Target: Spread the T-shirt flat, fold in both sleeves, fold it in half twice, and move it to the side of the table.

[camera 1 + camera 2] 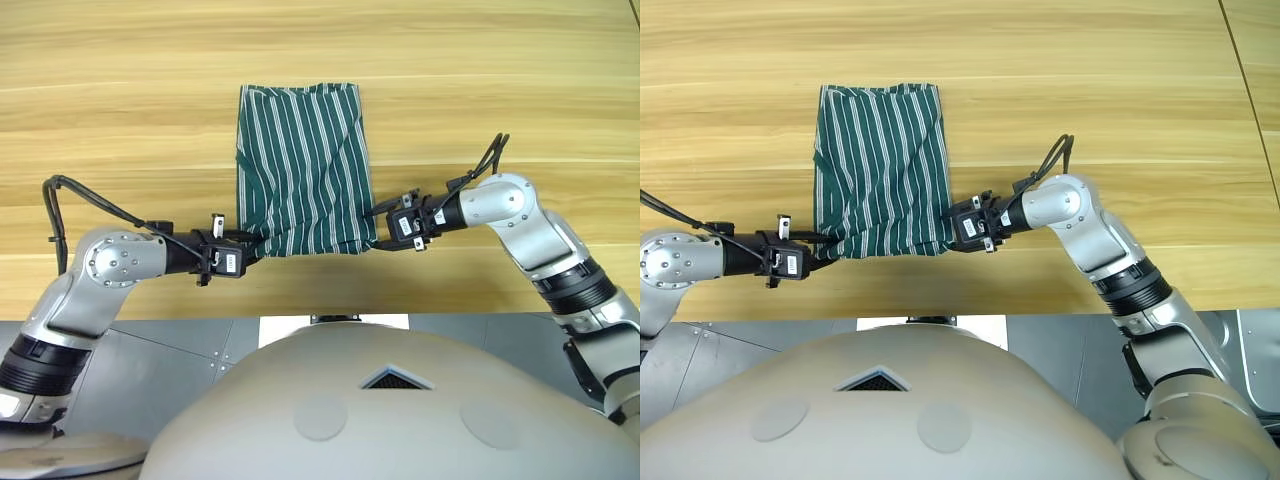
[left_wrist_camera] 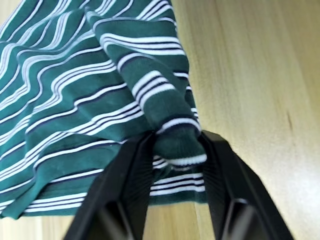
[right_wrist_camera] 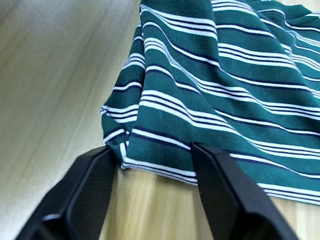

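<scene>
Folded striped T-shirt (image 1: 300, 165) on wooden tabletop (image 1: 500, 60). Left wrist view reveals the left gripper (image 2: 175, 145) clenched on the T-shirt's bunched corner. Right wrist view shows the right gripper (image 3: 152, 152) spread, astride another corner.

Both arms are smooth silver-grey shells with rounded joints. Just behind the left gripper (image 1: 258, 246), the left arm (image 1: 75, 300) carries a round joint cap (image 1: 112, 262) ringed with small dark screws. Well back from each claw sits a black ribbed collar (image 1: 572, 283). A black cable (image 1: 97, 199) arcs loose from each wrist (the one behind the right gripper (image 1: 376, 222) on the right arm (image 1: 525, 225) forms a tight loop). The gripper bodies are black with small white labels (image 1: 230, 263), and their fingers (image 2: 125, 187) are matte black, finely ribbed inside.
</scene>
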### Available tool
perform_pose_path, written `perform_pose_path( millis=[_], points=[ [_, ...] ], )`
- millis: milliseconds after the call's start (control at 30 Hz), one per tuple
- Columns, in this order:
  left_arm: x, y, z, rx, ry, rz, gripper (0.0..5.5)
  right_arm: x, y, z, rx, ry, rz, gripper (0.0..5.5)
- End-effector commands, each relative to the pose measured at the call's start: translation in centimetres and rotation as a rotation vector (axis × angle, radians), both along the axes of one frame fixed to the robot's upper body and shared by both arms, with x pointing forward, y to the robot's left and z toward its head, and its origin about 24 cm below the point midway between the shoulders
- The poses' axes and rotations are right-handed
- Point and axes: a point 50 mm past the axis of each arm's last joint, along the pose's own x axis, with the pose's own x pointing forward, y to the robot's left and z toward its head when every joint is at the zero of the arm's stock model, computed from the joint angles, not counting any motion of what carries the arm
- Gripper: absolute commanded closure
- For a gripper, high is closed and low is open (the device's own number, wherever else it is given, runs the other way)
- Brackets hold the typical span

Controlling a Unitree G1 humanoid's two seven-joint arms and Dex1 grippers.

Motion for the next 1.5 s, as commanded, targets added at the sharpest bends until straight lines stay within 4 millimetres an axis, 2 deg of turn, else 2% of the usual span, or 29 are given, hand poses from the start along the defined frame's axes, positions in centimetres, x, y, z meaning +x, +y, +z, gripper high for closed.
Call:
perform_pose_path(
  millis=[33, 200, 367, 533, 667, 767, 867, 1000, 1100, 1167, 1300, 1500],
  points=[
    [0.6, -0.1, -0.1, 0.004, -0.006, -0.015, 4.79, 0.0, 0.2, -0.3, -0.021, 0.019, -0.006, 3.63],
    [0.7, -0.5, -0.4, -0.021, 0.005, -0.021, 5.5, -0.1, 0.4, -0.1, -0.004, 0.013, -0.014, 4.5],
    [0.8, -0.6, -0.4, -0.055, 0.017, -0.01, 5.5, 0.2, 0.4, -0.1, -0.001, 0.002, -0.037, 5.24],
    [0.7, -0.7, 1.4, -0.13, 0.016, -0.001, 5.5, -0.4, -1.1, 0.9, -0.013, 0.02, -0.018, 5.31],
    [-0.6, -1.2, 4.2, -0.233, 0.037, -0.017, 5.5, -2.1, -3.9, 3.0, -0.01, 0.073, 0.007, 5.31],
    [-0.9, -1.6, 5.0, -0.264, 0.049, -0.025, 5.5, -2.2, -5.0, 4.5, 0.011, 0.075, 0.0, 5.31],
    [1.1, -1.8, 4.6, -0.251, 0.024, -0.009, 5.5, -0.5, -5.0, 5.9, 0.056, 0.06, -0.035, 5.31],
    [7.0, -2.3, 5.1, -0.267, -0.026, 0.058, 5.5, 4.1, -5.0, 8.2, 0.095, 0.14, -0.085, 5.31],
    [10.8, -2.6, 5.9, -0.301, 0.008, 0.113, 5.5, 7.9, -5.3, 8.6, 0.092, 0.237, -0.151, 5.32],
    [12.9, -2.4, 5.7, -0.305, 0.059, 0.158, 5.5, 10.2, -5.4, 8.4, 0.088, 0.283, -0.216, 5.32],
    [14.5, -2.3, 4.3, -0.307, 0.134, 0.206, 5.5, 12.4, -4.8, 7.4, 0.074, 0.334, -0.271, 5.32],
    [15.1, -2.6, 1.8, -0.284, 0.208, 0.245, 5.5, 14.7, -3.3, 5.5, 0.047, 0.343, -0.37, 5.32]
  ],
)
